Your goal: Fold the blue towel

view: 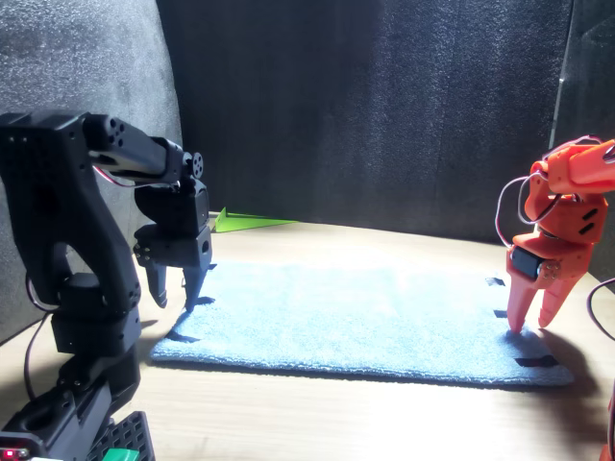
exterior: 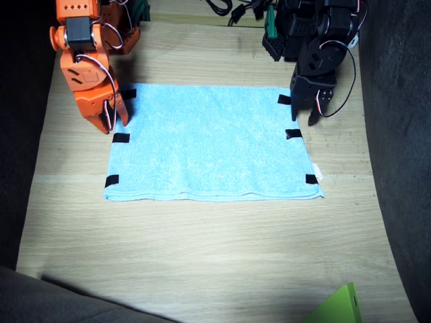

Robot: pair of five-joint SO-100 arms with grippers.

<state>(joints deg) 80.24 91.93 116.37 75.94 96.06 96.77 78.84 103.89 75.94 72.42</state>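
Blue towel (exterior: 212,142) lies flat on the wooden table (exterior: 202,249), already folded once. It sits square between the two arms, likely so each one can take a short edge.

Right gripper (exterior: 110,120), orange, points down at the towel's far corner on its side, tips at or just touching the cloth edge. Fingers look spread with a clear gap; nothing is pinched.

Left gripper (exterior: 305,114), black, hangs just above the opposite far corner. Jaws are spread, nothing between them, and the front view shows the tips clear of the cloth.

Judgement: both are staged over matching far corners for a symmetric grab, then a fold toward the near edge.

Counts:
- 1 towel
- 2 arms, 2 grippers
- 6 black tape marks (exterior: 120,138), three per short edge, probably grasp or alignment markers
- 1 white tag (exterior: 317,173) at the near corner on the left arm's side
- 1 green object (exterior: 340,308), partly cut off at the table's near edge, not involved
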